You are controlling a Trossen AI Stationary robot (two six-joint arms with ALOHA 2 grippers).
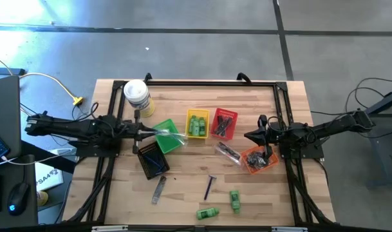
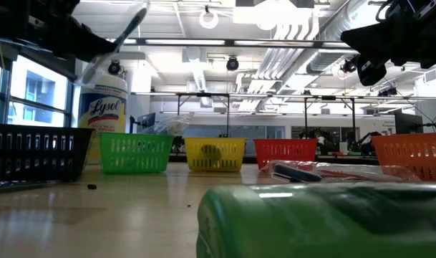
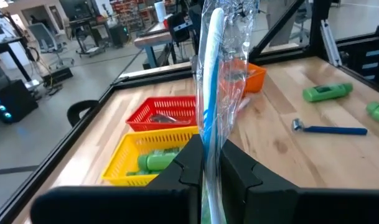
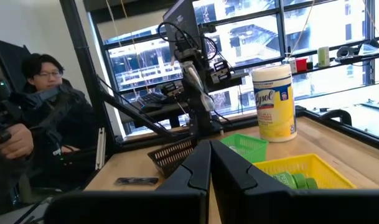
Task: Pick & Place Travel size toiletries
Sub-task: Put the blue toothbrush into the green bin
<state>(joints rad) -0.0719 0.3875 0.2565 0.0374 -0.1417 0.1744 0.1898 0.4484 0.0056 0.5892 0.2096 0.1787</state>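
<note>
My left gripper [image 1: 146,132] is shut on a white-and-blue stick in a clear plastic wrapper [image 3: 212,81], held in the air over the green basket [image 1: 168,136]. My right gripper [image 1: 248,136] hangs shut and empty beside the orange basket [image 1: 259,160]. On the bare wood near the front lie a blue razor [image 1: 210,187], two green mini bottles [image 1: 235,200] [image 1: 207,212] and a grey comb-like piece [image 1: 158,190]. A wrapped item [image 1: 228,151] lies next to the orange basket. More green bottles [image 3: 153,163] sit in the yellow basket [image 1: 197,124]. My left gripper pinches the wrapped stick between its two fingers [image 3: 190,167] at its lower part [image 3: 211,148], wrapper and all. The fingers point level toward the table's right, and the stick runs on past their tips. It is lifted clear, and its free end [image 2: 137,21] slants upward.
A red basket [image 1: 224,124] stands in the middle of the table, and a black basket stands on the left, beside the green basket. The white canister with a yellow label [image 1: 137,95] stands at the far left. A person [image 4: 43,118] sits beyond the table's left side.
</note>
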